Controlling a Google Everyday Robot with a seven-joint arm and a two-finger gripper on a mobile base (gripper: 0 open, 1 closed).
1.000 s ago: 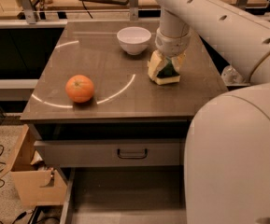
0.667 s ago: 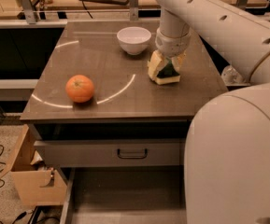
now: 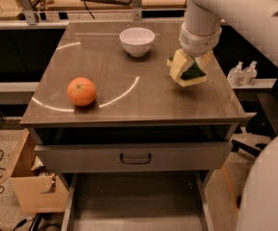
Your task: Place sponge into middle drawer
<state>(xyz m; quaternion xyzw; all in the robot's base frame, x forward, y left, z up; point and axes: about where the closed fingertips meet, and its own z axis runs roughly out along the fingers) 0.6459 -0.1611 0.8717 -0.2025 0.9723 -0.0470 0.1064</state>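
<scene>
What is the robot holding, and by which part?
The gripper, over the right of the grey table, pinches the yellow-and-green foam sponge by its two sides.

The white arm (image 3: 246, 8) comes in from 1 o'clock, with its wrist (image 3: 199, 32) pointing down. The gripper (image 3: 190, 70) hangs at 2 o'clock, both fingers clamped on the sponge (image 3: 195, 73). The rounded body (image 3: 268, 186) fills 4 o'clock.
</scene>
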